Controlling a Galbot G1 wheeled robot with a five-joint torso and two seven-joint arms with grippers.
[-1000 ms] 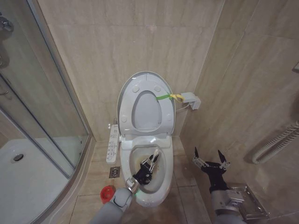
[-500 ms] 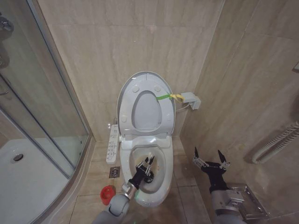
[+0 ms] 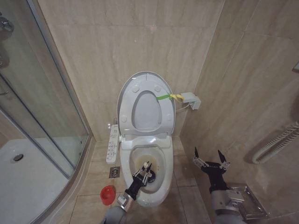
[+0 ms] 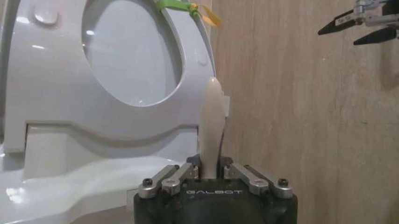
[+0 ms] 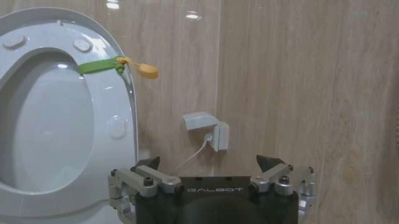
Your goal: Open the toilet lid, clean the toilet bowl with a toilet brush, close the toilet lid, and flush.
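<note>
Left gripper [image 3: 141, 174] clamps the toilet brush [image 4: 210, 126] by its thin, light, probably slippery white handle inside the stained toilet bowl [image 3: 164, 178]; right gripper [image 3: 210, 163] waits, fingers spread wide

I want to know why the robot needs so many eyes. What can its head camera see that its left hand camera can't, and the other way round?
Head camera alone: the toilet bowl with its brownish stain, the red brush base on the floor, and the shower glass. Left wrist camera alone: up close, the left gripper shut on the toilet brush handle. Both: the raised toilet lid, its green-and-yellow strap, and the open right gripper waiting to the toilet's right.
</note>
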